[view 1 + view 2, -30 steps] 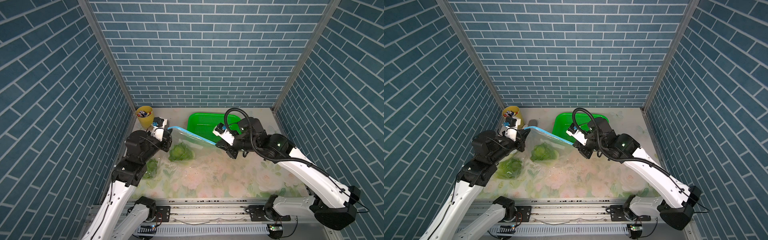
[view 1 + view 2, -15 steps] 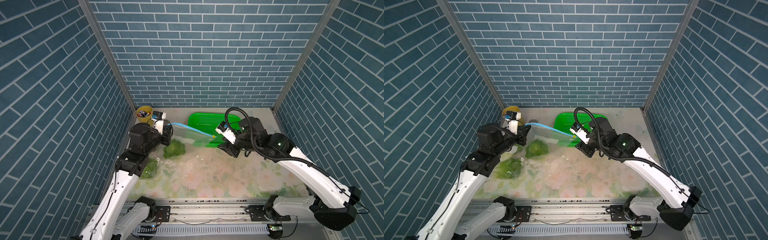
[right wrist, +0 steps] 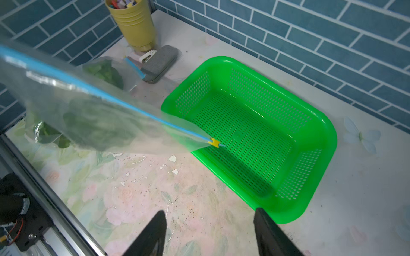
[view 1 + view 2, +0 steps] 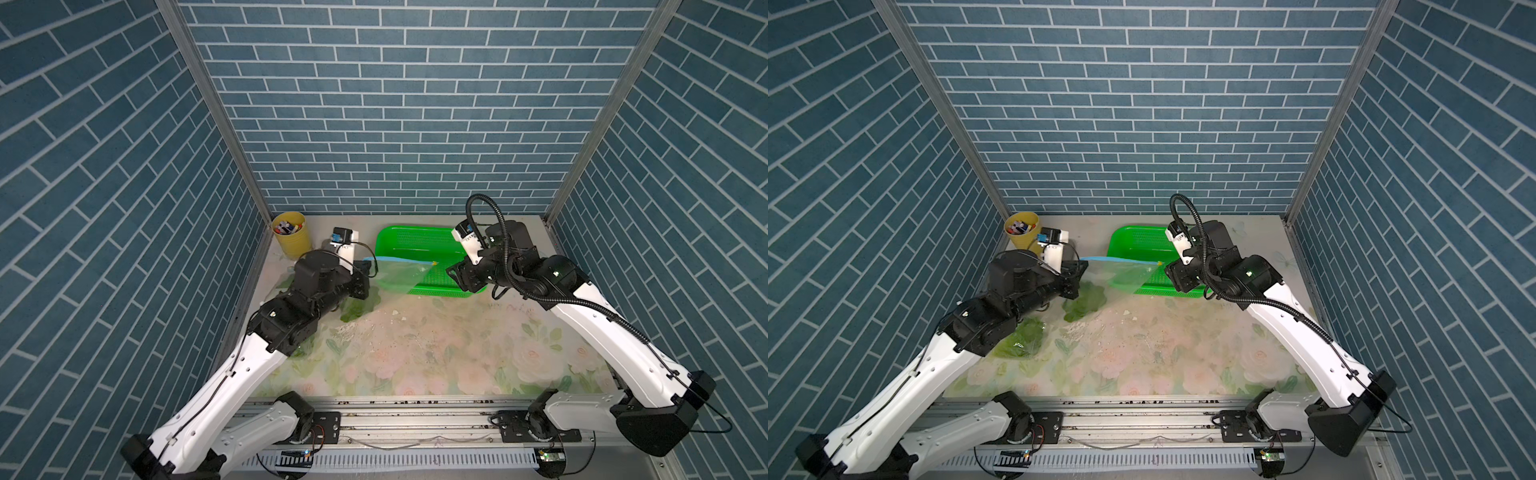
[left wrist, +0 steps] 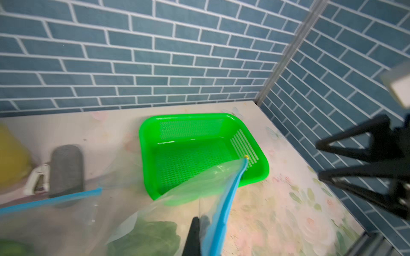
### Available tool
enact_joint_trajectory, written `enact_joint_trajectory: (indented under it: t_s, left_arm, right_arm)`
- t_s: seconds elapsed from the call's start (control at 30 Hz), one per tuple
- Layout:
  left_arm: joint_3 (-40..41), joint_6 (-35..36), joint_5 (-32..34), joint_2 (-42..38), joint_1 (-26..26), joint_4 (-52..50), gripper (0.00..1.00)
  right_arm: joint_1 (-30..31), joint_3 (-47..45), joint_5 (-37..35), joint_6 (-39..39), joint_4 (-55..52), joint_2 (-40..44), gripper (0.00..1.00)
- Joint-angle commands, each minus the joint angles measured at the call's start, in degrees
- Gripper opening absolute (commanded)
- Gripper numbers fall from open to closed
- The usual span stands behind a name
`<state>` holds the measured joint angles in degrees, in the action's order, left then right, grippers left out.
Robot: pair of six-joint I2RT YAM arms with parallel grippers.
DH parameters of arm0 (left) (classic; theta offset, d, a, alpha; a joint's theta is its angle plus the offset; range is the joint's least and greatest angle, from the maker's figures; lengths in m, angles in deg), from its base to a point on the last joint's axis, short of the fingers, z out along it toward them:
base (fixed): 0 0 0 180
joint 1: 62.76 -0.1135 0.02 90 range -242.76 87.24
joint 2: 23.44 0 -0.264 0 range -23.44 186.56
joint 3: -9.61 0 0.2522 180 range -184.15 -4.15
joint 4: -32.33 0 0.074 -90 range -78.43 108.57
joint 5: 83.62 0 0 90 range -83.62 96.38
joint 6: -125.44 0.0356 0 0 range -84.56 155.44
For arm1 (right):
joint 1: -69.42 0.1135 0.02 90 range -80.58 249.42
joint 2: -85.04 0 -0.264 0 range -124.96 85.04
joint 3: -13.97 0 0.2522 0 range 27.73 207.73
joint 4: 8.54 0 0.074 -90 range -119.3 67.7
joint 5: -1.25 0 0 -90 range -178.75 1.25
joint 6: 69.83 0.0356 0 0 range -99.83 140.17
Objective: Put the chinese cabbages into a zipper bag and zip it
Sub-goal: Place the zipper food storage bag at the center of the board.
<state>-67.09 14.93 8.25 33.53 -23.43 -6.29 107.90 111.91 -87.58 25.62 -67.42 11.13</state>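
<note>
Only your right wrist view showed your right claw [image 3: 210,235] wide above bare counter [image 3: 188,195]; your left claw [image 5: 200,236] pinched the zipper bag [image 3: 104,119] by its edge.

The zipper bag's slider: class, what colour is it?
The slider is yellow, on a blue zip strip; the right wrist view shows it best.

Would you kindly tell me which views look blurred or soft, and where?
Left wrist view: grey case and yellow cup smeared, green basket fairly crisp. Right wrist view: zipper bag near the lens blurred, basket sharp. Both top views: sharp throughout.
</note>
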Motion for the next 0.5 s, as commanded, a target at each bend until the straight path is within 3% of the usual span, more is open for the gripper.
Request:
enact_joint_trajectory:
  t_s: [0.0, 0.17, 0.47]
  left_arm:
    - [2.5, -5.1, 4.4, 3.5, 6.3, 4.2, 0.0]
    - [2.2, -7.9, 3.9, 11.8, 14.9, 8.8, 0.0]
    - [-1.1, -12.4, -1.0, 28.5, 22.0, 17.8, 0.0]
  right_arm:
    - [-3.7, -0.5, 0.4, 7.5, 1.3, 0.2, 0.64]
    - [-8.5, -2.6, 1.6, 11.1, 2.0, 0.7, 0.64]
    - [-15.4, -7.5, -0.1, 17.3, 3.8, 1.3, 0.64]
